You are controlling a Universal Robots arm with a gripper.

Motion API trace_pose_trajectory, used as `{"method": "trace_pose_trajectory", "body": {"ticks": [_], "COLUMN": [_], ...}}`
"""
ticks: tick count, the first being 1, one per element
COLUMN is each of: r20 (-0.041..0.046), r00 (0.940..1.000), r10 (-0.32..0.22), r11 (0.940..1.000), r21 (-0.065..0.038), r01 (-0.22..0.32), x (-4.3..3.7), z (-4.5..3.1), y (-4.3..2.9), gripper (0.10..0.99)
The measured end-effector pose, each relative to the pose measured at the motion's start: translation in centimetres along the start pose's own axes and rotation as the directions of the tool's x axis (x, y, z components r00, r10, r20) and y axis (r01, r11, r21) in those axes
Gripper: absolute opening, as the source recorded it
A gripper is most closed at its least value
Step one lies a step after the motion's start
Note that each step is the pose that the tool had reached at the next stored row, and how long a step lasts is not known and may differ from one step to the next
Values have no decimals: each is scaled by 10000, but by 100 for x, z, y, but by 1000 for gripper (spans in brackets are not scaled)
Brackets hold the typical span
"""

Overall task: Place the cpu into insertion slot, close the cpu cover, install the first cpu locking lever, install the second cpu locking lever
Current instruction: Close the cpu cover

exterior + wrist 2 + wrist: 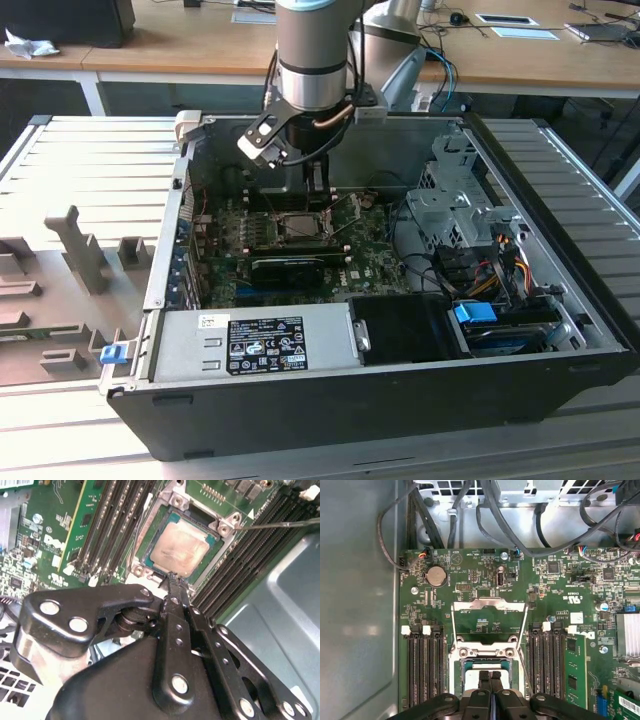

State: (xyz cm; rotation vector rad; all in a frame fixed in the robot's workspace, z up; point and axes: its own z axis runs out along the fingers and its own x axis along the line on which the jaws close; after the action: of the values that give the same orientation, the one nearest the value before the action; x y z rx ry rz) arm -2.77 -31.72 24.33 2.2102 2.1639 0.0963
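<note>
Nearest item: hand [171, 575], black linkage, its two fingers [485, 680] pressed together with nothing seen between them. The tips are poised at one edge of the insertion slot [176, 501], and whether they touch it cannot be told. Item: cpu [182, 550], pale silvery face up, seated flat inside the slot with a teal border showing round it. Item: cpu cover [490, 604], metal frame plate, swung open and clear of the slot, green board visible through its window. Item: locking levers, two thin wire rods [522, 630], one along each side of the open cover, neither hooked down. Item: memory slots [425, 665], long black banks flanking the slot on both sides of the motherboard [555, 590]. Item: coin cell [436, 574], round and silver, on the board beyond the cover. Item: computer case [560, 330], black, lid off, lying flat on the ribbed grey table [60, 150], with the arm [312, 50] reaching down into its middle. Item: power supply [260, 345], grey box along the case's near edge in the exterior view. Item: blue clip [475, 312], by the case's near corner toward the exterior view's left.
</note>
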Motion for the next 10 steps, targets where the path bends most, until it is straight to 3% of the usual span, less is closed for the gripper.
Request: {"method": "trace_pose_trajectory", "body": {"ticks": [3,7,10], "r20": [-2,2,0], "r00": [10000,10000,10000], "r10": [-4,-2,-1], "r11": [10000,10000,10000], "r21": [0,5,6], "r01": [4,2,1], "x": [1,2,4], "z": [-30,-51,-119], "y": [8,92,109], "gripper": [106,106,106]}}
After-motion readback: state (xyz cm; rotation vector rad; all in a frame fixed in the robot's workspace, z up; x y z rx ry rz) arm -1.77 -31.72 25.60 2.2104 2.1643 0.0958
